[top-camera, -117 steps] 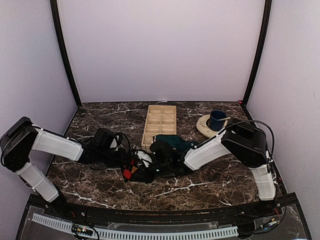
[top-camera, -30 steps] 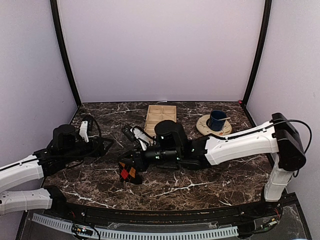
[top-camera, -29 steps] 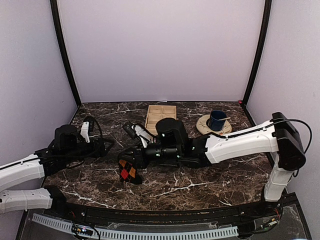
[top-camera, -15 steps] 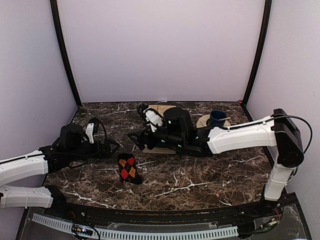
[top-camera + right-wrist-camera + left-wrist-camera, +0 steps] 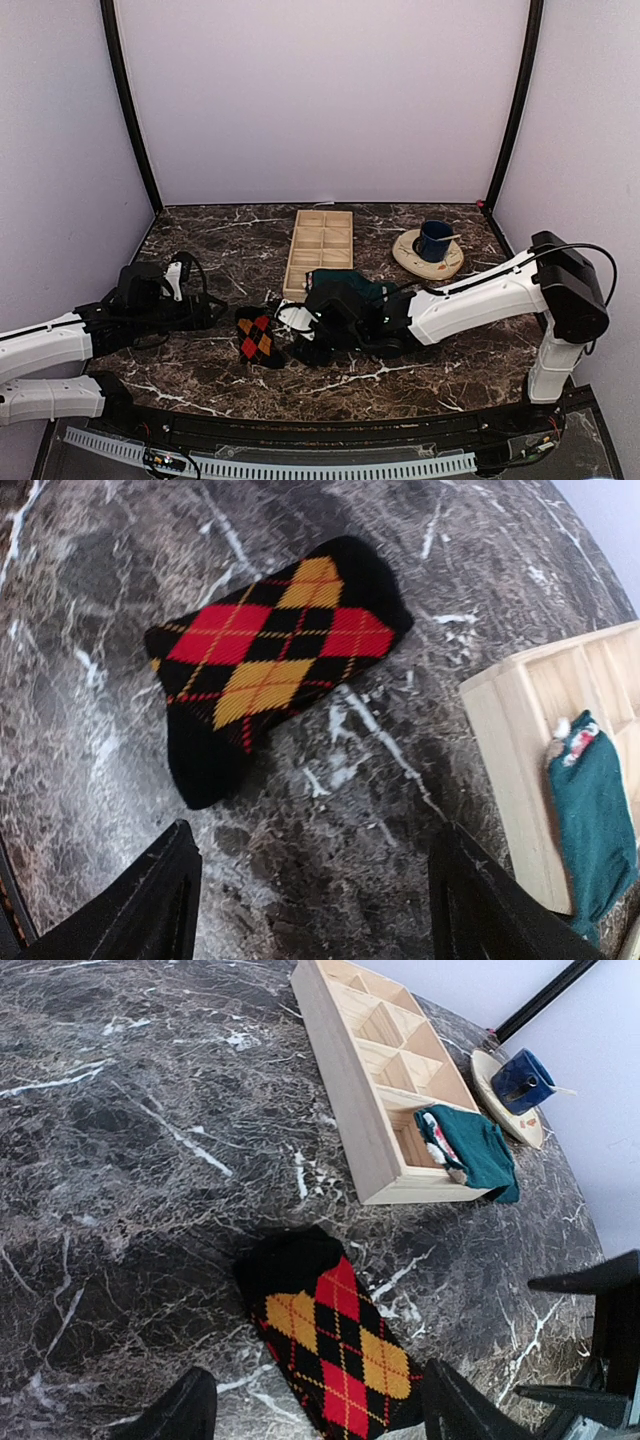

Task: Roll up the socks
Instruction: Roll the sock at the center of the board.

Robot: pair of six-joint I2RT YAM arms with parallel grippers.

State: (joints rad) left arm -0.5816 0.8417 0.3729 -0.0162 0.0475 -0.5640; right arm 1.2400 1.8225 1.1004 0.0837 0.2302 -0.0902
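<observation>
The black sock with red and orange argyle diamonds (image 5: 257, 338) lies flat on the marble table, free of both grippers. It also shows in the left wrist view (image 5: 335, 1345) and the right wrist view (image 5: 270, 660). The plain teal sock (image 5: 345, 283) hangs over the near end of the wooden tray (image 5: 318, 245). My left gripper (image 5: 213, 312) is open just left of the argyle sock, and the sock lies ahead of its jaws. My right gripper (image 5: 287, 328) is open just right of that sock, over bare marble (image 5: 315, 832).
A dark blue mug (image 5: 434, 240) sits on a round saucer (image 5: 412, 258) at the back right. The wooden tray (image 5: 372, 1055) has several compartments, and the teal sock (image 5: 470, 1145) covers its nearest one. Dark posts and pale walls enclose the table.
The right gripper opened and let go of the argyle sock, swung back over the tray, then came back right of the sock, higher than before. The left gripper moved up and left, away from the sock.
</observation>
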